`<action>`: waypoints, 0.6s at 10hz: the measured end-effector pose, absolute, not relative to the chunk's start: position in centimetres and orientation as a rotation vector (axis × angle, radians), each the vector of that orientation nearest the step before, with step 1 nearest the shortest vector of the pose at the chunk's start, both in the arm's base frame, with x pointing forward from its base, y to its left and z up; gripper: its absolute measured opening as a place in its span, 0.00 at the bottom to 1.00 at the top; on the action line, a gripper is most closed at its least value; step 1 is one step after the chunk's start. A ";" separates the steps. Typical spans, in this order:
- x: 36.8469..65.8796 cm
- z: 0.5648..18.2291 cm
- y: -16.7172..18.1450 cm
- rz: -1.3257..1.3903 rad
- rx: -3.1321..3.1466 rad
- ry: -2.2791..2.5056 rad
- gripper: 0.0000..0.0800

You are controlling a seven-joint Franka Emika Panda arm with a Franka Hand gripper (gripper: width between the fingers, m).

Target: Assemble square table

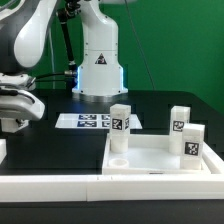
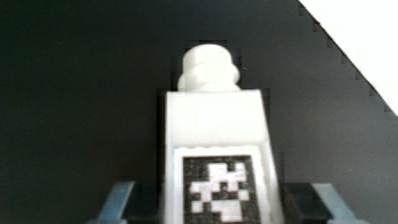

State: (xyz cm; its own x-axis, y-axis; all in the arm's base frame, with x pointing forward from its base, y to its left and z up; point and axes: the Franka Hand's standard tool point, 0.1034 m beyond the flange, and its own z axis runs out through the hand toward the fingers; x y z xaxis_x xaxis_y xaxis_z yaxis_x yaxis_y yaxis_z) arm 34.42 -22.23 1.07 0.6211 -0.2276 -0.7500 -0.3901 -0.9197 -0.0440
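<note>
The square table's white panel (image 1: pixel 150 158) lies at the front of the exterior view, towards its right. Three white tagged legs stand on it: one at the far left corner (image 1: pixel 120 130) and two at the right (image 1: pixel 180 120) (image 1: pixel 192 141). The fourth leg (image 2: pixel 217 120) fills the wrist view, with its tag facing the camera and its rounded screw tip (image 2: pixel 210 68) pointing away. My gripper (image 2: pixel 222 203) straddles this leg's tagged end. Both fingers are closed on the leg. In the exterior view the gripper (image 1: pixel 18 120) hangs low at the left, and the fourth leg is hidden there.
The marker board (image 1: pixel 92 121) lies behind the panel, in front of the robot base (image 1: pixel 100 60). A long white bar (image 1: pixel 55 186) edges the black surface at the front. A white edge (image 2: pixel 365 35) shows in one corner of the wrist view.
</note>
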 end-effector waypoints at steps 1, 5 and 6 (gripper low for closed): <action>34.4 1.1 -22.2 1.180 -2.642 0.510 0.36; 36.1 3.0 -21.5 1.194 -2.691 0.425 0.36; 37.6 4.9 -20.8 1.172 -2.721 0.367 0.36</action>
State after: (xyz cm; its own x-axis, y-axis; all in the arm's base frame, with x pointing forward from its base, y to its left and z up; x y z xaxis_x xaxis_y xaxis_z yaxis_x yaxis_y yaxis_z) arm 37.61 -20.82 4.91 0.6636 -0.1614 -0.7305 -0.2838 -0.9578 -0.0461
